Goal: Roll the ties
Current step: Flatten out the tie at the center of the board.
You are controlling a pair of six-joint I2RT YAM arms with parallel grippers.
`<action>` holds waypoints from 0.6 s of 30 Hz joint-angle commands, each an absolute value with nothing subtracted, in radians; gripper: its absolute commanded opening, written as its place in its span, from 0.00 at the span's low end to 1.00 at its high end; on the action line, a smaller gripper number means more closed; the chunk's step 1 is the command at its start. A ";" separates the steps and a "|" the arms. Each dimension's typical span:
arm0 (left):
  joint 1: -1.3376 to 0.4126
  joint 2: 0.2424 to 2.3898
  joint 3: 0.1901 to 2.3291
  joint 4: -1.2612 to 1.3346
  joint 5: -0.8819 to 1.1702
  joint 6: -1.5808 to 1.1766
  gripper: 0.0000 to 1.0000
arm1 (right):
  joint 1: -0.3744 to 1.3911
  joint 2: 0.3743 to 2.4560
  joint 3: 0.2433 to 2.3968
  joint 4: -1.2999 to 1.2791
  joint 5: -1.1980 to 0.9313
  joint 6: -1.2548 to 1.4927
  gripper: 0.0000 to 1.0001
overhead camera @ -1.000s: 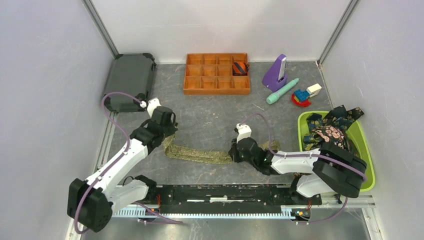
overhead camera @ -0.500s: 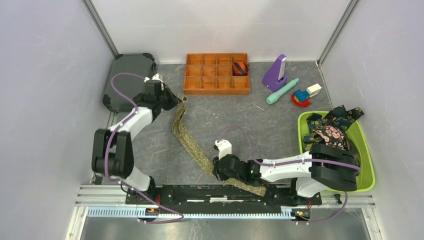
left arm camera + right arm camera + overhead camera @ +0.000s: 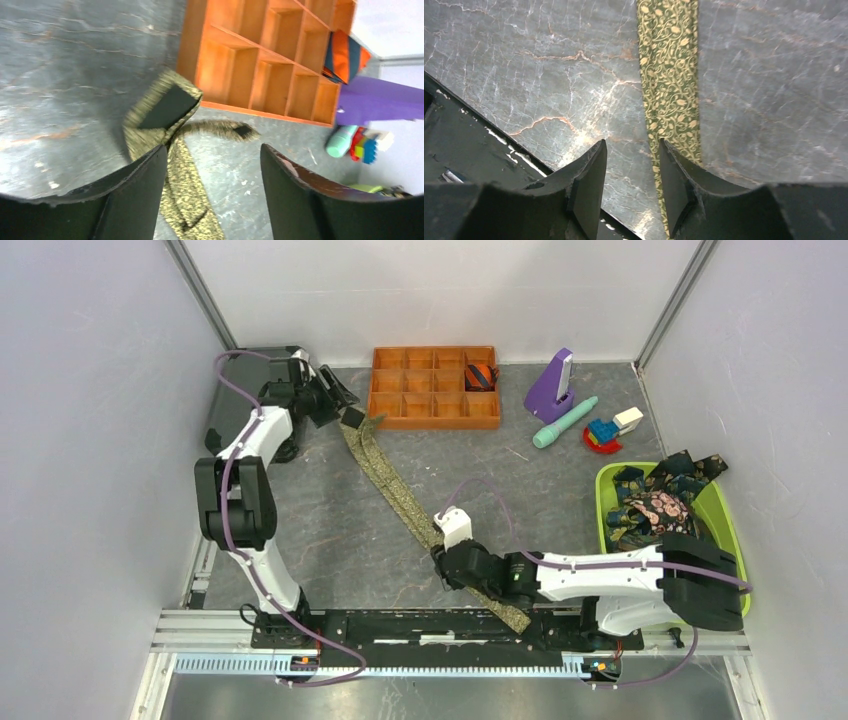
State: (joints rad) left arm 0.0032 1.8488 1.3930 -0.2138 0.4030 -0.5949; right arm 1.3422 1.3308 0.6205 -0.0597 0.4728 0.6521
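Top external, orange tray (image 3: 434, 423) near olive tie (image 3: 398, 494)

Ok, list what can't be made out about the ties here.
- Olive tie, top view: a stretch lies under the right arm.
- Same tie, left wrist view: far end motion-blurred; contact with the orange tray unclear.
- Same tie, right wrist view: lower part hidden behind one of the jaws.
- Ties in the green bin, top view: tangled, partly under the right arm; count unclear.
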 commanded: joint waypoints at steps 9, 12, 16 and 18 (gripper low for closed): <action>-0.084 1.575 1.394 -0.655 -0.047 -0.500 0.83 | 1.074 1.208 0.620 -0.111 0.406 0.411 0.48; -0.190 1.500 1.291 -0.667 -0.049 -0.506 0.75 | 1.042 1.192 0.552 -0.107 0.381 0.395 0.45; -0.336 1.456 1.177 -0.557 -0.049 -0.551 0.64 | 1.039 1.190 0.457 -0.079 0.297 0.409 0.40; -0.380 1.487 1.170 -0.534 -0.067 -0.583 0.57 | 1.038 1.184 0.408 -0.063 0.269 0.422 0.36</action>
State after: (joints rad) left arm -0.3164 1.4487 1.2167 -0.5774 -0.0200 -0.5537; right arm 1.0386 1.2011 0.4808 -0.0917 0.3557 0.4240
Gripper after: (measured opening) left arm 0.623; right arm 0.393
